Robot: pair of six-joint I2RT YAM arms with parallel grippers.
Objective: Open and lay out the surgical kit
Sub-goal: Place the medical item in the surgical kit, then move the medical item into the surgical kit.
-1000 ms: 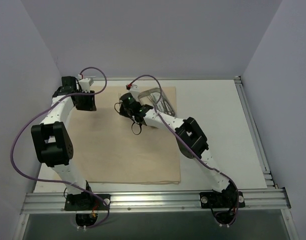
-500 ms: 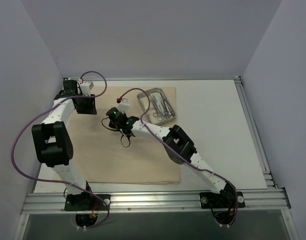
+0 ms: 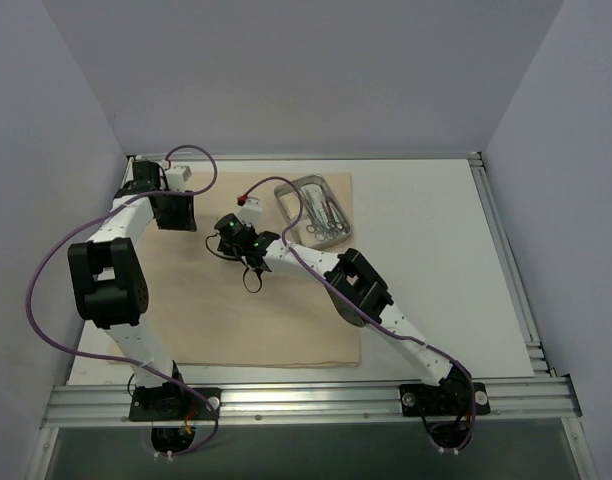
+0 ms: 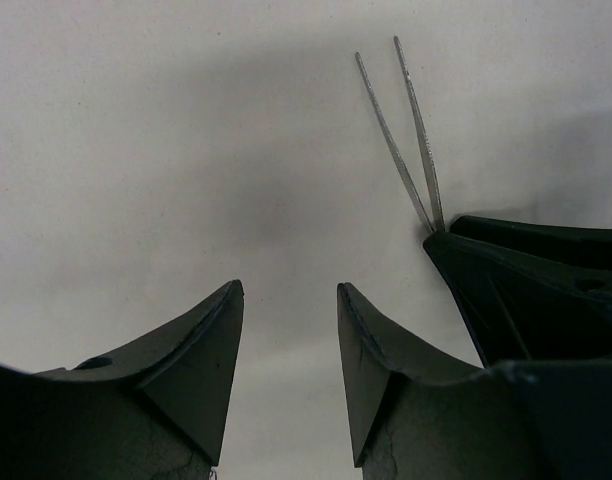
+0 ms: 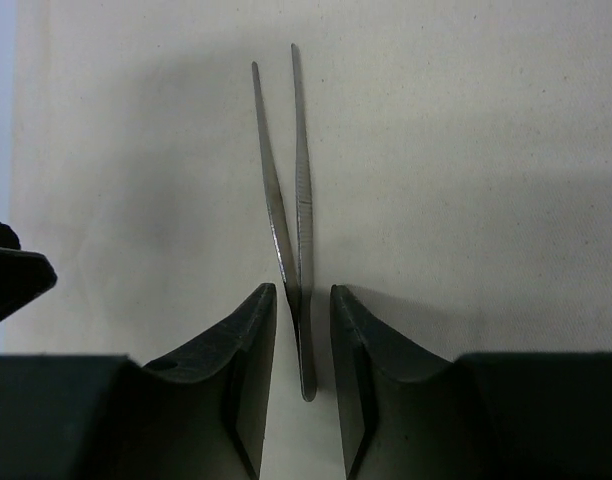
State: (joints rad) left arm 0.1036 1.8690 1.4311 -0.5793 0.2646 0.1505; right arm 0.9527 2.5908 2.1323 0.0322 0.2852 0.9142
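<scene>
Right wrist view first: what is the right hand (image 5: 302, 291) doing? — Ana

Its fingers stand a little apart, with the tweezers (image 5: 302, 200) between them, tips pointing away. A sliver of cloth shows between the tweezers and one finger, so I read them as unpinched and resting on the beige cloth wrap (image 3: 286, 320). — Ben

Where on the cloth? — Ana

Near its far edge, left of the middle, between the far left corner and the steel tray (image 3: 286, 206). The tray sits at the cloth's far right corner with ring-handled instruments (image 3: 324, 215) in it. The cloth is spread flat over the left part of the tabletop (image 3: 426, 260). — Ben

And the left hand (image 4: 290, 287)? — Ana

Fingers apart with nothing between them, just beside the right hand, toward the far left corner. — Ben

Which step, then? — Ana

The wrap is open, so I judge this is the laying out, with the tweezers being set in place. The next move calls for the right hand to rise straight up, clear of the tweezers, without dragging them. Then it should go to the tray for another thin instrument, which will need a careful pinch close to the tray wall. I cannot make out the packets or gauze. — Ben
</scene>
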